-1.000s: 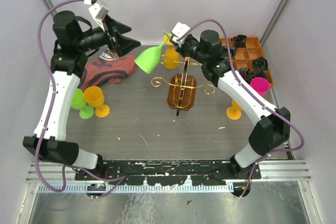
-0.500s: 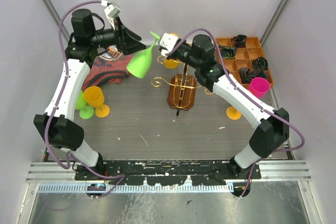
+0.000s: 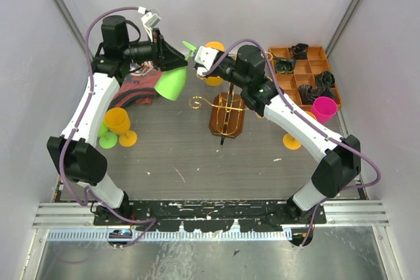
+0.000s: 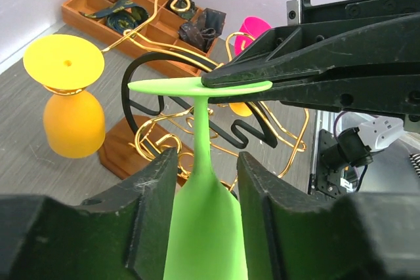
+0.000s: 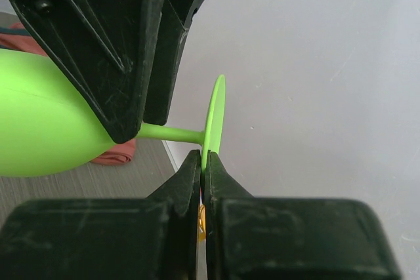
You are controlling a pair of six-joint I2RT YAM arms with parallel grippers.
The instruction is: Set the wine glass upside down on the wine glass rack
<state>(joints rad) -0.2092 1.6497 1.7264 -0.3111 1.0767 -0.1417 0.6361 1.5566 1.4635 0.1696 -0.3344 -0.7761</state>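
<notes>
A green wine glass [image 3: 169, 83] hangs tilted in the air at the back of the table, left of the rack. My right gripper [image 3: 194, 56] is shut on the rim of its flat foot [image 5: 216, 113]. My left gripper [image 4: 207, 159] is open, with a finger [image 4: 147, 195] on each side of the bowl [image 4: 205, 234] just below the stem. I cannot tell whether the fingers touch the bowl. The wine glass rack [image 3: 226, 115], gold curly wire on a brown wooden base, stands right of the glass and also shows in the left wrist view [image 4: 157, 142].
An orange glass [image 3: 214, 73] hangs upside down from the rack. Orange [image 3: 118, 122] and green [image 3: 104, 137] glasses stand at the left beside a red cloth [image 3: 134, 91]. A pink glass [image 3: 323, 107], another orange one [image 3: 292, 140] and a brown compartmented tray [image 3: 316, 50] are at the right.
My right gripper has carried the green glass left. My left gripper has swung right and its open fingers now sit round the bowl.
</notes>
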